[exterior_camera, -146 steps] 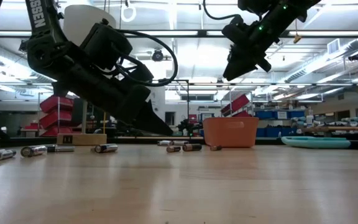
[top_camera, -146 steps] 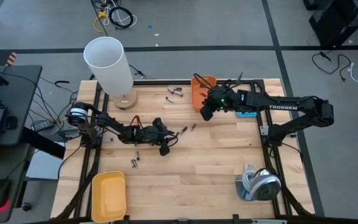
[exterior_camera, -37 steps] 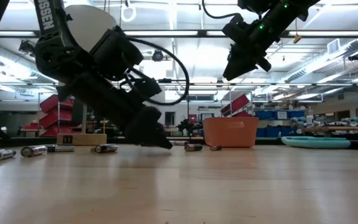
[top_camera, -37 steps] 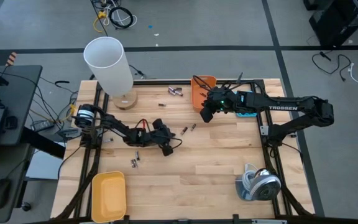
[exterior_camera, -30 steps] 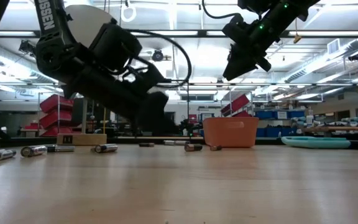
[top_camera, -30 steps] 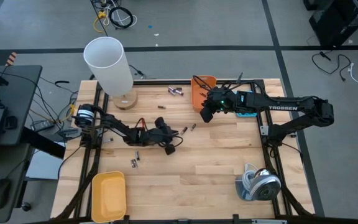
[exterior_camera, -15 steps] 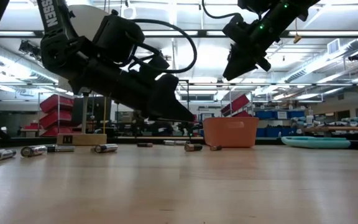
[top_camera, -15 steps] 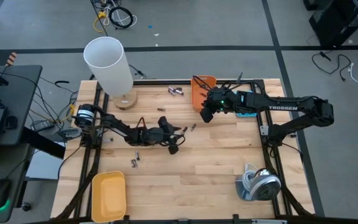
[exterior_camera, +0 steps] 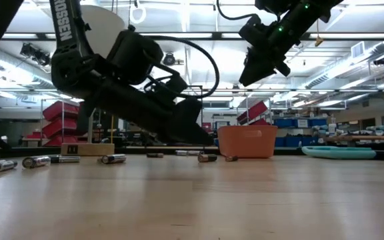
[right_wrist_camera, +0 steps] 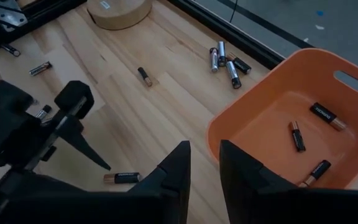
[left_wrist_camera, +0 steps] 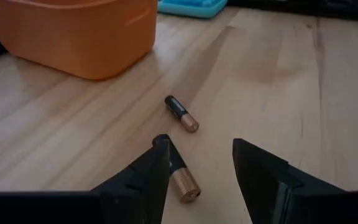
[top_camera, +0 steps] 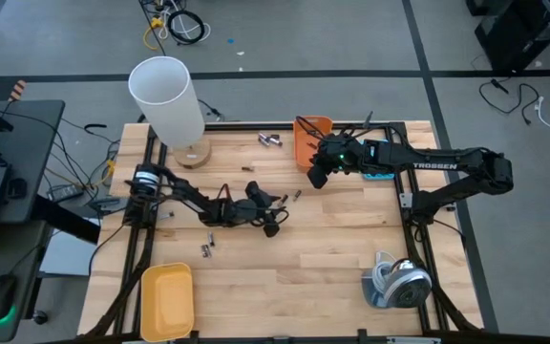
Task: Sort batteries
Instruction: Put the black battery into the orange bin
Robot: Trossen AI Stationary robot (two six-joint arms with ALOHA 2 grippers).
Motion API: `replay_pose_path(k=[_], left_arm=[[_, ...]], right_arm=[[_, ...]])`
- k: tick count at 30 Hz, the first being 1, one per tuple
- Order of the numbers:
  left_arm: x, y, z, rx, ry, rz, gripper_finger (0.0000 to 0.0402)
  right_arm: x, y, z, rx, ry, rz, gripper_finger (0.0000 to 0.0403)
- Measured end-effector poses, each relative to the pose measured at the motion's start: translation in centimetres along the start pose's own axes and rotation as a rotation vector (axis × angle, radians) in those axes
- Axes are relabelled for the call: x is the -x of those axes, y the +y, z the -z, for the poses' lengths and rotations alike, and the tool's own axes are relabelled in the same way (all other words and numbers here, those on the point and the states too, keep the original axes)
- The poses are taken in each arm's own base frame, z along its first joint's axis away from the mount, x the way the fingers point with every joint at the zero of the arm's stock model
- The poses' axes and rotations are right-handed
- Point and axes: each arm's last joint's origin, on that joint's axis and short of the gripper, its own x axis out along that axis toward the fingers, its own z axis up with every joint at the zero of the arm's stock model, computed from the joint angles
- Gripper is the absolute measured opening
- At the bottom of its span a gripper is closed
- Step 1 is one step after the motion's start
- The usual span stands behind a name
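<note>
At the lower left of the high view a yellow tray (top_camera: 166, 301) sat at the bench (top_camera: 332, 277) edge, presumably the bin for one kind of cell. Above it stood a white cylinder (top_camera: 166, 97) on a wooden base. Near the middle, the left pincer (top_camera: 273, 222) hung low over the wood with its fingers (left_wrist_camera: 143, 177) partly open, straddling a dark battery (left_wrist_camera: 180, 179); a second cell (left_wrist_camera: 181, 114) lay just beyond, so it seemed lined up to take the nearer one. Other batteries lay scattered across the bench. Right of centre, the right pincer (top_camera: 317, 175) waited raised beside the orange bin (top_camera: 306, 143), jaws narrow and empty, above cells (right_wrist_camera: 296, 135) already sorted there.
</note>
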Motion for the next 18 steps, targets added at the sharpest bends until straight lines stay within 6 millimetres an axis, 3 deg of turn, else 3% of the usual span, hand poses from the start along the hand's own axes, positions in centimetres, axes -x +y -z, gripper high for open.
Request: replay_pose_path(k=[18], left_arm=[[-1.0,0.3,2.5,-0.034,0.048,-0.071,0.0178]], right_arm=[[0.0,0.0,0.0,0.000,-0.001,0.000,0.0073]])
